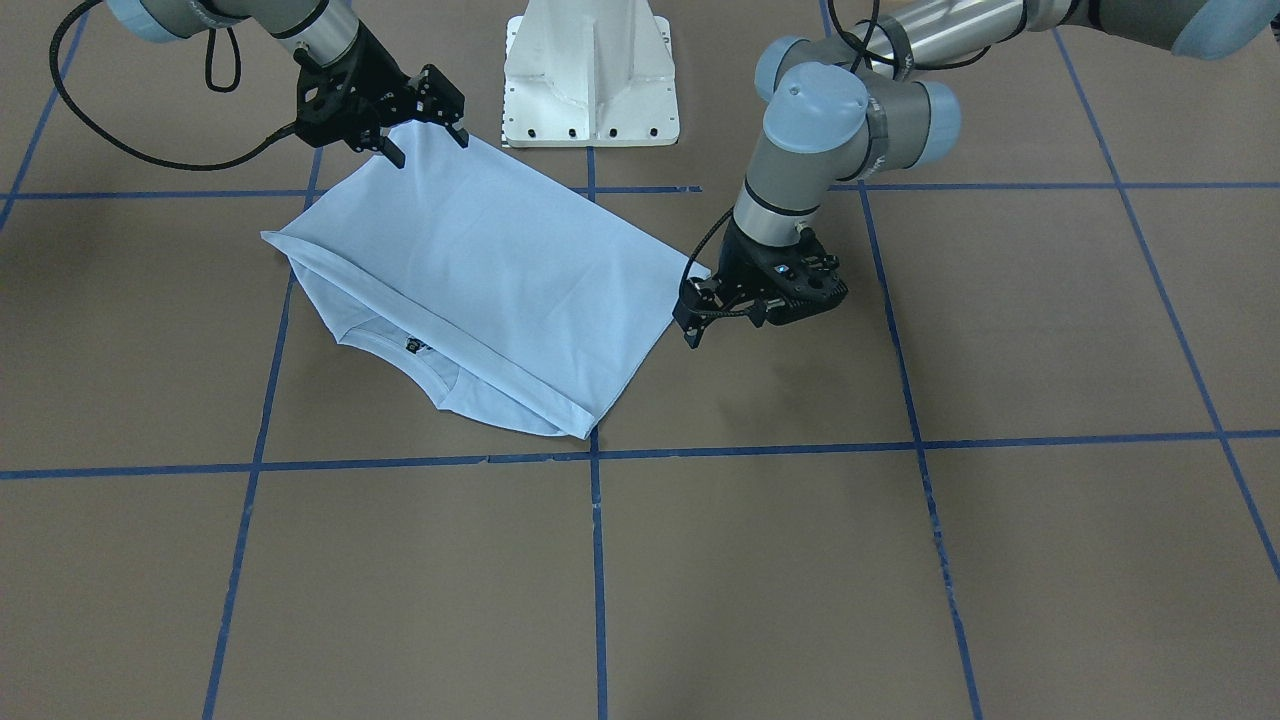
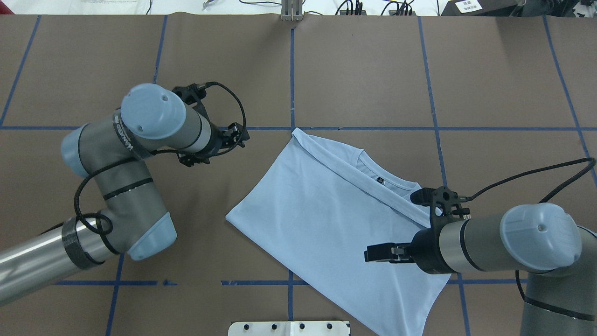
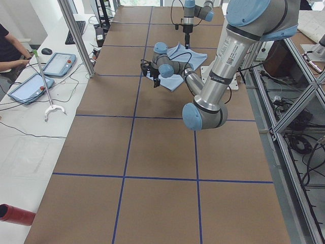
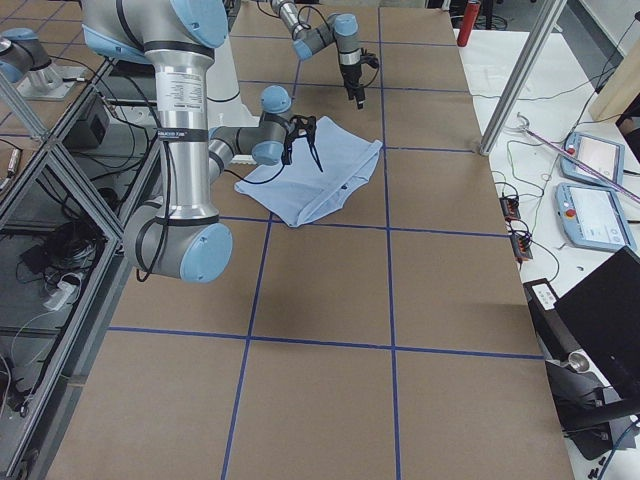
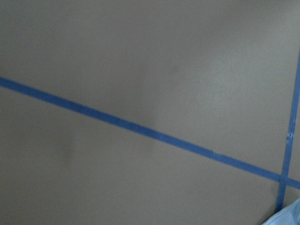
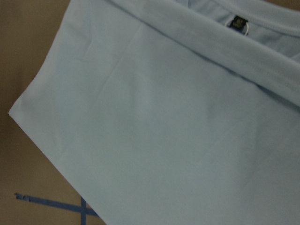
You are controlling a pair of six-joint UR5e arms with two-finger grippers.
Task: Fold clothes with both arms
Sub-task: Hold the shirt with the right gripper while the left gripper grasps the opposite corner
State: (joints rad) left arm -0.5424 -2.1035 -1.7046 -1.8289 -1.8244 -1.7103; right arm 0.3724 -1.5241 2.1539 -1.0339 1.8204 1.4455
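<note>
- Blue T-shirt (image 1: 480, 270), pale, lies folded flat on the brown table (image 1: 900, 580), between the two grippers. One layer is doubled over up to the collar, whose dark label (image 1: 413, 346) shows.
- Right gripper (image 1: 428, 148): jaws spread apart with nothing between them. The fingertips hover above the middle of the shirt. They do not touch the cloth.
- Right wrist view: cloth fills nearly the whole frame below the jaws, with the label at the upper edge.
- Left gripper (image 1: 692, 320): it is over bare table, with a clear gap between its fingertips and the cloth. No cloth is held. The jaws stand wide open.
- Left wrist view: bare table crossed by blue tape lines (image 5: 140, 129), with only a sliver of shirt at the lower right corner.
- Overhead view: the left gripper looks well off the shirt's edge, while the right one reaches over the cloth.
</note>
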